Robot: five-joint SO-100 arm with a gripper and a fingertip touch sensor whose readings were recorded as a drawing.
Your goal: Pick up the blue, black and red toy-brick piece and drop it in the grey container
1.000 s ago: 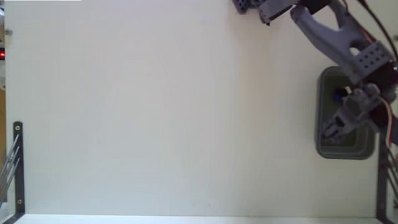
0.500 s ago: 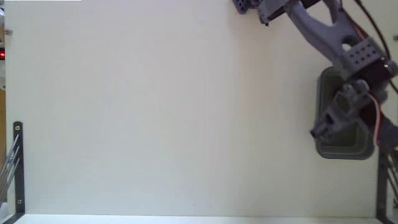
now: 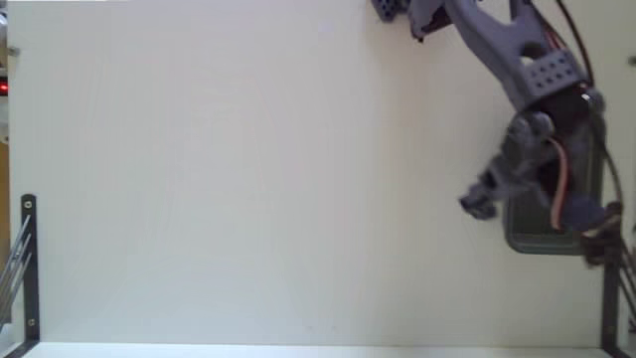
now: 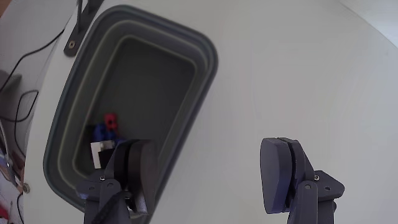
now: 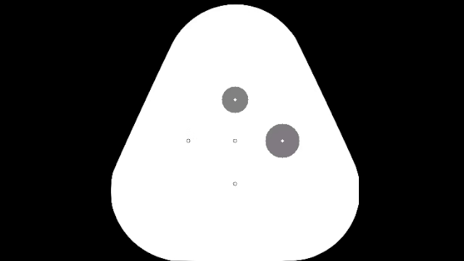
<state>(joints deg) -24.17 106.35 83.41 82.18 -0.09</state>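
Wrist view: gripper (image 4: 208,177) spread wide, nothing between the fingers, left one over the grey container (image 4: 186,37) rim, right one over bare white table (image 4: 298,74). Toy-brick piece (image 4: 104,132), blue/red/white/black, lies on the container floor near its lower-left end. Fixed view: arm (image 3: 517,55) reaches down from top edge, gripper (image 3: 477,204) just left of the container (image 3: 542,242)

One toy-brick piece (image 4: 106,134) — one grey container (image 4: 205,56)

It looked like a hobby workbench — a bare white table (image 3: 248,179), black metal brackets (image 3: 28,268), loose cables (image 4: 18,87).
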